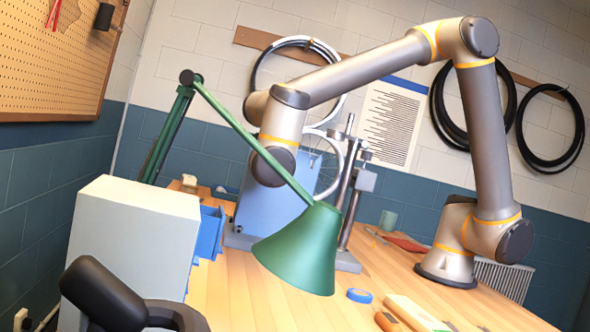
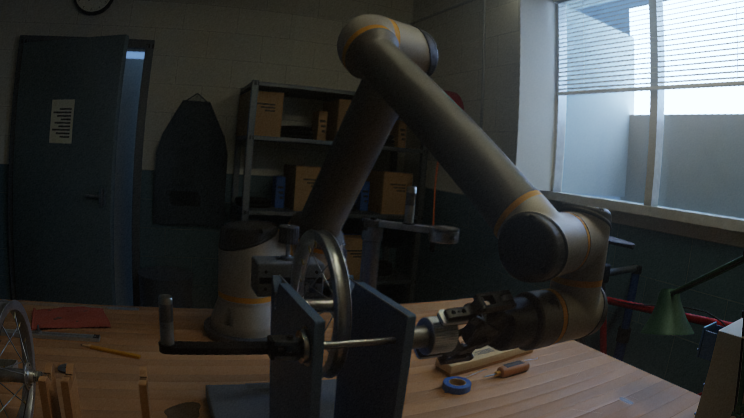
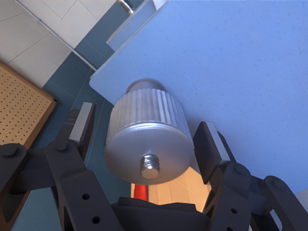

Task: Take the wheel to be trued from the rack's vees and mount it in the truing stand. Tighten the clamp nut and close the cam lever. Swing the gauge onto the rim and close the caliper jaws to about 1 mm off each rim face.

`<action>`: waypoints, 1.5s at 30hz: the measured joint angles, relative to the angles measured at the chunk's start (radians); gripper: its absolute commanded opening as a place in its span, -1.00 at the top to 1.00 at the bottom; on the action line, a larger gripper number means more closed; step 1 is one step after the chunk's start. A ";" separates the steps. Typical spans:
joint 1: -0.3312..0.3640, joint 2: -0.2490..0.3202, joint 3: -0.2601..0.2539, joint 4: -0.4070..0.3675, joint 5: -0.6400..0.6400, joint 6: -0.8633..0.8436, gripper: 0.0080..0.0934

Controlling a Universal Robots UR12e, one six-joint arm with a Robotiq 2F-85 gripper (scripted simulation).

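Observation:
The wheel [image 2: 323, 299] sits between the two blue uprights of the truing stand [image 2: 333, 343], its axle running through them. The knurled silver clamp nut [image 3: 148, 131] sits on the axle's threaded end, against the outer face of the right upright [image 3: 211, 74]. The black cam lever [image 2: 171, 338] sticks out on the stand's far side, its handle pointing up. The gauge post [image 1: 346, 184] stands behind the stand. A second wheel [image 2: 13, 348] rests in the rack at the left. My gripper [image 3: 149, 139] is around the nut, and it is open and holds nothing.
The blue upright is right ahead of my fingers. A green lamp shade [image 1: 302, 249] and its arm cross in front of the stand. A white cabinet [image 1: 133, 235] stands to the left. Blue tape [image 2: 457, 384], a screwdriver [image 2: 512, 369] and a block [image 2: 483, 358] lie on the bench below my wrist.

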 measured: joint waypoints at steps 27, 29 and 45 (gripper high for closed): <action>0.111 0.067 -0.116 0.049 0.110 0.000 -0.64; 0.124 0.076 -0.132 0.056 0.123 0.000 -0.64; 0.157 0.101 -0.177 0.076 0.157 0.000 -0.64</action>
